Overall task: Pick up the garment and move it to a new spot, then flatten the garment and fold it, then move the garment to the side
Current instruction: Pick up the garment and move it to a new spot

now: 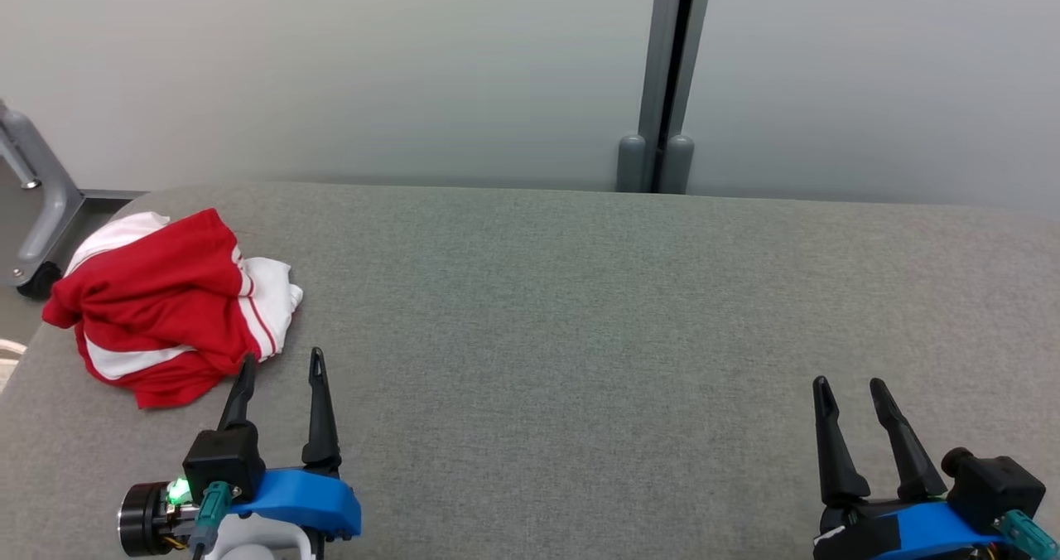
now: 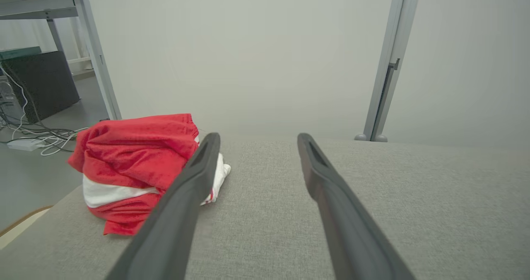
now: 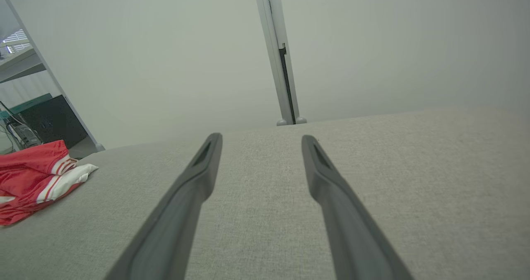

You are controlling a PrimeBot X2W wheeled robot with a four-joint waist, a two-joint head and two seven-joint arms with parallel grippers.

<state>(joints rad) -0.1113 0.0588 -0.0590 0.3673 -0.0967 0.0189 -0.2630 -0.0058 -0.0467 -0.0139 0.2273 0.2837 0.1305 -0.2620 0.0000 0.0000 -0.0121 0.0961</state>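
1. The garment (image 1: 166, 303) is a crumpled heap of red cloth with white bands. It sits on the left side of the grey table (image 1: 580, 311), close to the left edge and the rounded far corner.
2. My left gripper (image 1: 281, 358) is at the near left with its fingers spread wide over bare cloth, just beside the heap's near right edge.
3. From the head view, the tip of its outer finger overlaps the garment's hem (I cannot tell whether it touches or only hangs above).
4. In the left wrist view the left gripper (image 2: 258, 137) points toward the far edge. The garment (image 2: 136, 164) is left of the gap, partly hidden behind one finger and not between the two.
5. My right gripper (image 1: 849, 383) is at the near right, equally wide, with only table under it and well apart from the garment.
6. The right wrist view shows the right gripper (image 3: 261, 136) aimed at the far edge, with the garment (image 3: 33, 176) off to the far left.
7. Behind the table is a pale wall (image 1: 331, 63) with a grey post (image 1: 667, 88) in it.
8. A wheeled grey frame (image 1: 37, 204) stands on the floor past the left corner, and cables (image 2: 37, 141) lie on the floor there.
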